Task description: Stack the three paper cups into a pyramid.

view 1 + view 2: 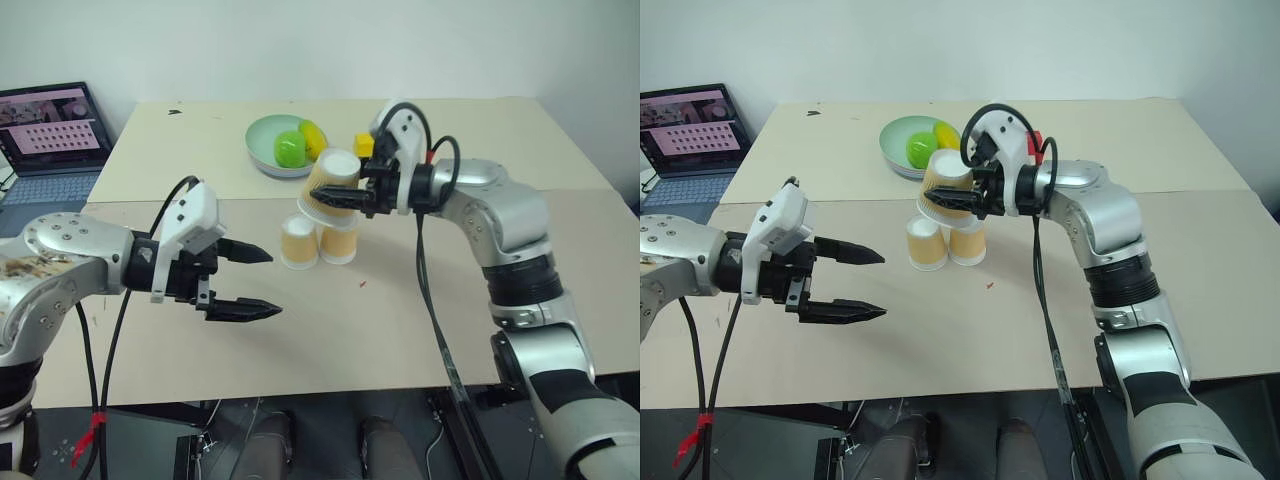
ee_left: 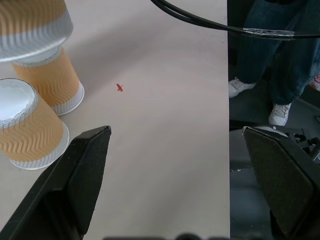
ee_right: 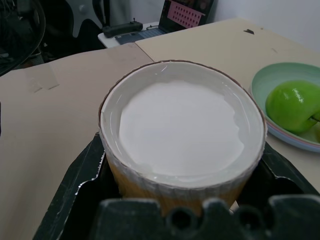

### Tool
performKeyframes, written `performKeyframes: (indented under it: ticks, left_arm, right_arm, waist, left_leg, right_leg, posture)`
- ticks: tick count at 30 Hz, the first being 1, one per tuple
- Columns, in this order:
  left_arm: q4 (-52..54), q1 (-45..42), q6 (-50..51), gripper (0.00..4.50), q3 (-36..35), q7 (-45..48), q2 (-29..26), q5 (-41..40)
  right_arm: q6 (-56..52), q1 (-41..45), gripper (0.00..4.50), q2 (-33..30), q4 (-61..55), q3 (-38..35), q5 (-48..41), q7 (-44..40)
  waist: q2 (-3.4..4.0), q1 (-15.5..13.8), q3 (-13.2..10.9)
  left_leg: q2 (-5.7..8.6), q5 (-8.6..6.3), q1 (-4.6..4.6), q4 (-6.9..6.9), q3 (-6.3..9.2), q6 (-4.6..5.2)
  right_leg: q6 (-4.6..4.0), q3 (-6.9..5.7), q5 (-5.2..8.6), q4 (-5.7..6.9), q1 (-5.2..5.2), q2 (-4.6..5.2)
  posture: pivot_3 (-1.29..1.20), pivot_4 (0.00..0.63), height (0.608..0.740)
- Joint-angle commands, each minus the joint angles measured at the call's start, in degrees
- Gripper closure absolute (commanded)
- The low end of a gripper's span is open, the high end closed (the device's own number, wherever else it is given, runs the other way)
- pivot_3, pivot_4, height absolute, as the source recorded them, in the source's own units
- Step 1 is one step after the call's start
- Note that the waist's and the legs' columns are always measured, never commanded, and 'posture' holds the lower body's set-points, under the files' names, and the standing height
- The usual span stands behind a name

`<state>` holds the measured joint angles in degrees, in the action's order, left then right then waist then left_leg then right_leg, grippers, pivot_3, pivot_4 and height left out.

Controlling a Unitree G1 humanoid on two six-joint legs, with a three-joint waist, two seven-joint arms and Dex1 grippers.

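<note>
Gripping: the right gripper was clamped on the third paper cup, one black finger on each side of its tan wall.
Held cup: it hung tilted, upside down, directly above the two base cups and clear of the counter; whether its rim touched the cup beneath could not be told.
Held cup, wrist view: its white bottom faced the right wrist camera, seated between the black fingers.
Base cups: two paper cups stood upside down side by side on the counter, the left base cup and the right base cup, touching or nearly so.
Left gripper: the left gripper was spread wide and held nothing, hovering over the counter to the left of the base cups and well apart from them.
Left fingers: its two black fingers pointed toward the base cups, with bare counter between them.
Bowl: a pale green bowl sat on the counter behind the base cups, with a green fruit inside.
Red speck: a small red mark lay on the counter just right of the base cups.
Laptop: an open laptop sat far left of the base cups, off the counter.
</note>
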<state>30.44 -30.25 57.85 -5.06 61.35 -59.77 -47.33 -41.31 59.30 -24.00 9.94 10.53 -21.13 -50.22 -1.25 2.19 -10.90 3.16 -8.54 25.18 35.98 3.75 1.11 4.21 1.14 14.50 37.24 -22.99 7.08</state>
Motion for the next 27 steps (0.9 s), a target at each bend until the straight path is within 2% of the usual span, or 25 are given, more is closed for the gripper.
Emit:
performKeyframes:
  ticks: [1, 13, 27]
  left_arm:
    - [1.7, 0.6, -1.2, 0.00, -0.1, -1.0, 0.2, 0.0]
    - [3.4, 1.8, -0.9, 0.00, 0.4, -3.6, 1.7, -1.2]
    - [4.0, 1.3, -0.8, 0.00, 1.5, -5.1, 2.6, -1.3]
  right_arm:
    - [3.0, 3.1, 1.50, 1.0, 2.6, 1.0, 1.8, -2.1]
    - [5.7, 6.7, 1.50, 2.3, 8.7, 1.6, 5.5, -5.8]
    - [9.6, 8.1, 1.50, 4.3, 12.5, 0.9, 7.6, -6.5]
  waist:
    - [0.00, 0.1, 0.0]
    - [0.00, 0.2, 0.0]
    - [0.00, 0.2, 0.0]
  left_leg:
    - [0.00, 0.02, 0.00, -0.04, -0.04, -0.02]
    - [-0.02, 0.03, 0.00, -0.06, -0.21, -0.05]
    - [-0.03, 0.07, 0.00, -0.05, -0.24, -0.12]
  right_leg:
    - [-0.01, 0.04, -0.01, 0.02, -0.04, 0.00]
    - [-0.01, 0.22, -0.01, 0.25, -0.21, -0.05]
    - [-0.01, 0.25, -0.01, 0.36, -0.26, -0.07]
  posture:
    - [0.00, 0.150, 0.740]
    - [0.00, 0.150, 0.740]
    - [0.00, 0.150, 0.740]
